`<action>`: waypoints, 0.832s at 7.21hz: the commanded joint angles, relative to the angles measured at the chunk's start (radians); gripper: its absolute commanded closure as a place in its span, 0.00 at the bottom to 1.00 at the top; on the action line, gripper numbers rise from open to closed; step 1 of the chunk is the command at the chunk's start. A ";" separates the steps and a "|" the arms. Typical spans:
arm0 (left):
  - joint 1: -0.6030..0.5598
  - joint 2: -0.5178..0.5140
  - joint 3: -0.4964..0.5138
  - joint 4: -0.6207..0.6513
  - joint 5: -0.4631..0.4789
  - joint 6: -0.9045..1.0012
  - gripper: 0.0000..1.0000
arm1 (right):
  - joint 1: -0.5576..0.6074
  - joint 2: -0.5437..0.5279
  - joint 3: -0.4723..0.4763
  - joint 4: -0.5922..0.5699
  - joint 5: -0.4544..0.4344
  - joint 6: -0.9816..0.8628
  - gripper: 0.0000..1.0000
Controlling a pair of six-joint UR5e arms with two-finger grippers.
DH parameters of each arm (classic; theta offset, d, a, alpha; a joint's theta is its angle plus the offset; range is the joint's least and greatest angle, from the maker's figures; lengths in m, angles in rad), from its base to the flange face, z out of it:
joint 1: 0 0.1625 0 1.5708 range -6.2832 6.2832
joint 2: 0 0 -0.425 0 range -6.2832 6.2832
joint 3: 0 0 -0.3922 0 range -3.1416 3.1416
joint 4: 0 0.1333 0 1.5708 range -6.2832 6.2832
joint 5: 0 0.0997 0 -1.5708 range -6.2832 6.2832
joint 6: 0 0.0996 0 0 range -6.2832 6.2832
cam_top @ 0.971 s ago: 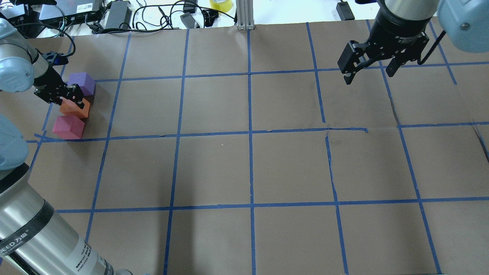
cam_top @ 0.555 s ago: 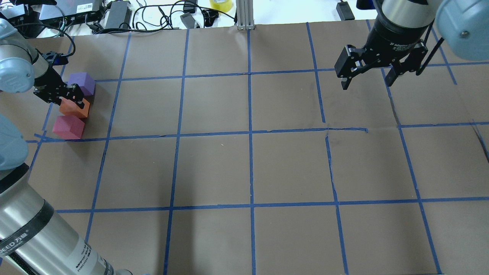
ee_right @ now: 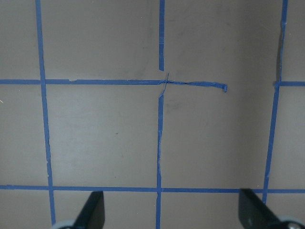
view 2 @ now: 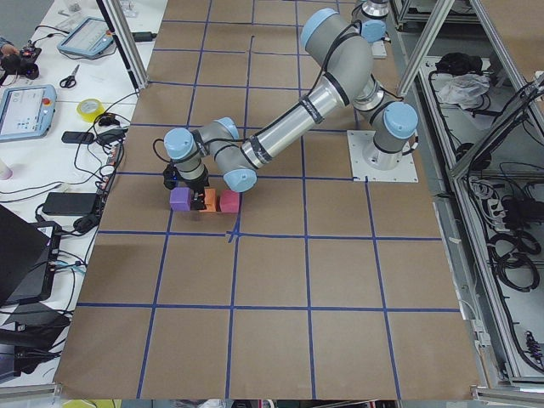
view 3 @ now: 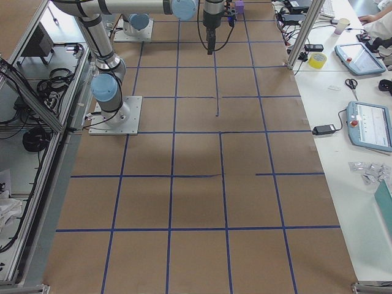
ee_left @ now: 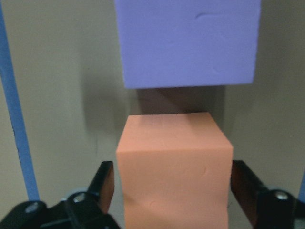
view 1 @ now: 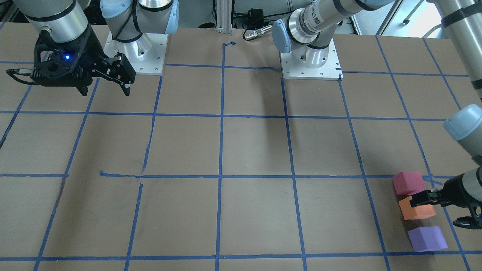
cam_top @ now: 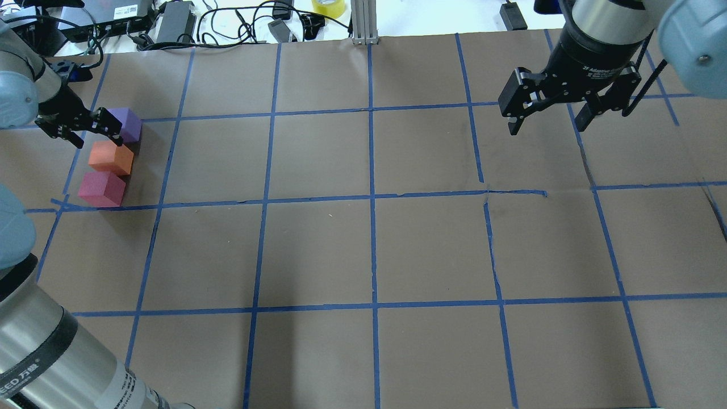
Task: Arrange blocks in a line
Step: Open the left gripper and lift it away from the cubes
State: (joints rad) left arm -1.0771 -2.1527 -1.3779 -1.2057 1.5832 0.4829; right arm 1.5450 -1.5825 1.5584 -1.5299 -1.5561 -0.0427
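Observation:
Three blocks lie in a short row at the table's far left: purple [cam_top: 127, 124], orange [cam_top: 111, 157], pinkish-red [cam_top: 101, 189]. They also show in the front view as pinkish-red [view 1: 408, 182], orange [view 1: 420, 210], purple [view 1: 427, 238]. My left gripper [cam_top: 91, 136] is open and hangs just above the row. In the left wrist view its fingers [ee_left: 106, 186] stand either side of the orange block [ee_left: 174, 167], a little apart from it, with the purple block [ee_left: 188, 43] beyond. My right gripper [cam_top: 548, 126] is open and empty above the table's far right.
The table [cam_top: 369, 250] is brown paper with a blue tape grid. Cables, power bricks and a yellow tape roll [cam_top: 328, 7] lie beyond its far edge. A metal post [cam_top: 363, 23] stands at the back middle. The right wrist view shows only bare taped paper [ee_right: 157, 133].
My left gripper has risen and drawn back off the orange block, which now shows whole and has stayed in place. My right gripper has shifted slightly.

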 commanded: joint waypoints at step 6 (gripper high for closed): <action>-0.097 0.502 -0.033 -0.451 -0.023 -0.106 0.00 | 0.000 -0.002 0.003 0.004 -0.012 -0.014 0.00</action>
State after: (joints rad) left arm -1.1370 -1.6788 -1.4082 -1.6461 1.5686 0.4370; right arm 1.5454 -1.5841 1.5610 -1.5276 -1.5659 -0.0553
